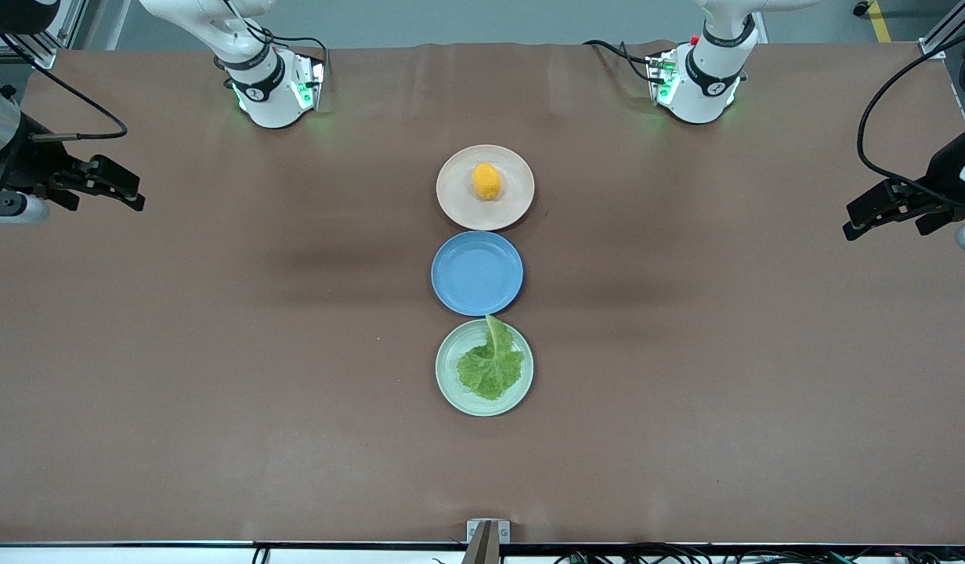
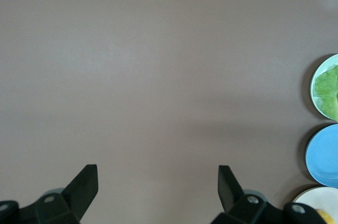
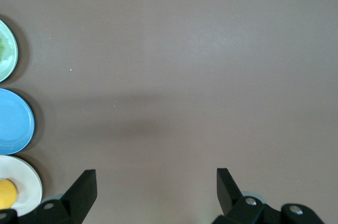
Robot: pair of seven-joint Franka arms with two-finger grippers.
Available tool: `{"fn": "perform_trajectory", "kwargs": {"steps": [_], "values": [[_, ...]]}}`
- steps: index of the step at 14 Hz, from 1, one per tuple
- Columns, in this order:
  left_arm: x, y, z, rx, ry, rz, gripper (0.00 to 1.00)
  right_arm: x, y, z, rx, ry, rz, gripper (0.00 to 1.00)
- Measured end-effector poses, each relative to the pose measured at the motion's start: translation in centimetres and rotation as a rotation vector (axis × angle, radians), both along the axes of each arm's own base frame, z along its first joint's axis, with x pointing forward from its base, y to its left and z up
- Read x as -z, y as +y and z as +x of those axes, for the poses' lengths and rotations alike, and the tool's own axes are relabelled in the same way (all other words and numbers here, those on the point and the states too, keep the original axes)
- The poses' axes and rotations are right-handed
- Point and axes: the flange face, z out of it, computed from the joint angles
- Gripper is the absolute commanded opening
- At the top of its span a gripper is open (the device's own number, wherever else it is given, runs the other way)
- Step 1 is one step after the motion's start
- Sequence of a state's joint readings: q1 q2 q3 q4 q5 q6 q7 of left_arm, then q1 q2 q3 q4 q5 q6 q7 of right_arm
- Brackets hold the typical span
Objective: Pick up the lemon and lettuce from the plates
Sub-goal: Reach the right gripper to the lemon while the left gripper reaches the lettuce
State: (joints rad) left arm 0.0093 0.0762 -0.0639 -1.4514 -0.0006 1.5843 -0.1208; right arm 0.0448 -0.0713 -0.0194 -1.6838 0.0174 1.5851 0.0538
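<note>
Three round shallow plates sit in a touching row at mid-table. The pale beige-pink plate (image 1: 451, 196), farthest from the front camera, holds the small oval yellow-orange lemon (image 1: 486, 181) just off its centre, toward one o'clock. The plain blue plate (image 1: 477, 273) in the middle carries nothing. The pale mint-green plate (image 1: 454, 388), nearest the camera, holds the crinkled green lettuce leaf (image 1: 491, 366), its pale rib pointing to twelve o'clock and overhanging the rim.

Both arms wait. The left gripper (image 1: 874, 211) hangs over bare brown tabletop (image 1: 216, 352) at its own end, fingers spread wide and holding nothing; the right gripper (image 1: 114, 188) does likewise (both partly cut off at the frame edges).
</note>
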Motion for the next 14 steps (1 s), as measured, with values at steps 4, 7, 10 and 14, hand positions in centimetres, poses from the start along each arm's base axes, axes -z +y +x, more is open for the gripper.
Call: {"fn": "perform_trajectory", "kwargs": {"steps": [4, 7, 10, 14], "values": [[0.0, 0.0, 0.0, 0.0, -0.001, -0.001, 1.0, -1.1, 0.0, 0.1, 0.0, -0.025, 0.001, 1.0], [0.0, -1.2, 0.0, 0.016, -0.001, -0.004, 1.0, 0.1, 0.1, 0.6, -0.002, 0.003, -0.001, 1.0], [2.2, -4.2, 0.7, 0.014, 0.038, -0.039, 1.0, 3.9, 0.1, 2.8, -0.002, 0.048, -0.003, 1.0], [7.4, -12.6, 2.4, -0.024, 0.078, -0.053, 1.0, 9.2, 4.6, 4.3, -0.014, 0.16, -0.004, 1.0]]}}
